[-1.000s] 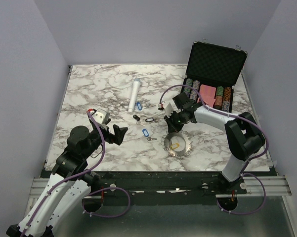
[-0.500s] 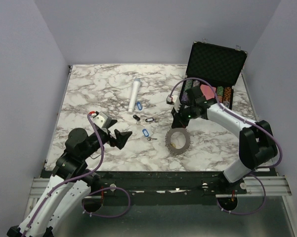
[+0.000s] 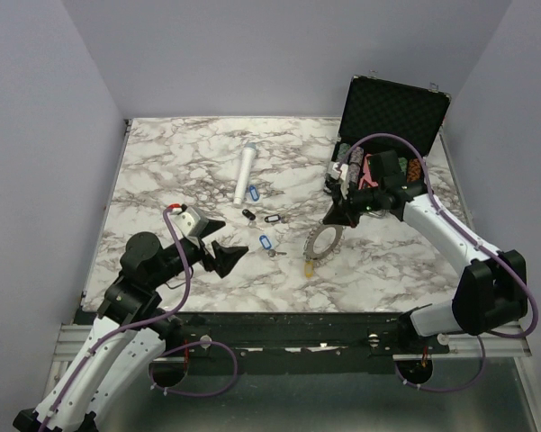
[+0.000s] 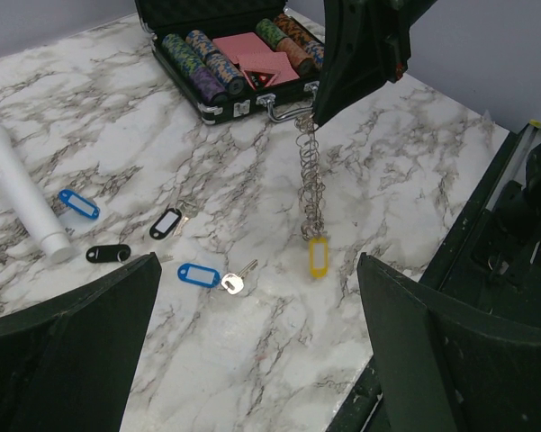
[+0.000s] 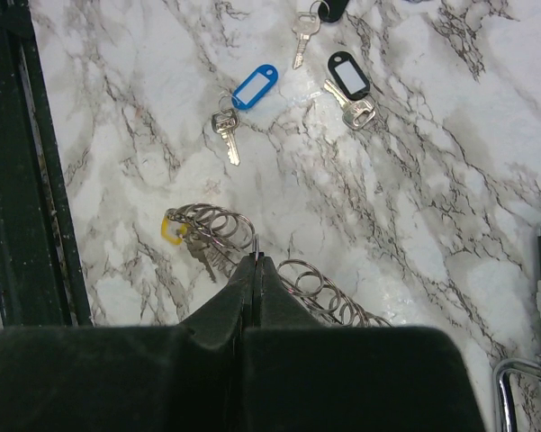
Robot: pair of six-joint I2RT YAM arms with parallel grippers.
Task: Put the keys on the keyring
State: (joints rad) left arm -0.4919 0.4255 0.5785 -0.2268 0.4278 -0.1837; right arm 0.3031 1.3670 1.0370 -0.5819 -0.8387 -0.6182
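The keyring [image 3: 322, 241], a grey metal ring rimmed with small loops, hangs tilted off the table. My right gripper [image 3: 336, 216] is shut on its upper edge [image 5: 254, 261]. A key with a yellow tag [image 4: 318, 257] dangles from the keyring's low end [image 5: 207, 225]. Loose on the marble lie a blue-tagged key [image 3: 265, 243], a black-tagged key [image 3: 272, 218], a second black tag [image 3: 248, 214] and a second blue tag [image 3: 253, 192]. My left gripper [image 3: 225, 255] hovers open, left of the nearer blue-tagged key [image 4: 198, 274], holding nothing.
A white cylinder [image 3: 246, 174] lies at the middle back of the table. An open black case [image 3: 392, 117] with poker chips [image 4: 198, 67] stands at the back right, behind my right arm. The black front rail [image 4: 486, 207] borders the table.
The right gripper has lifted the keyring from flat on the table to hanging tilted, and drawn back to the right. The left gripper has moved right, toward the loose keys.
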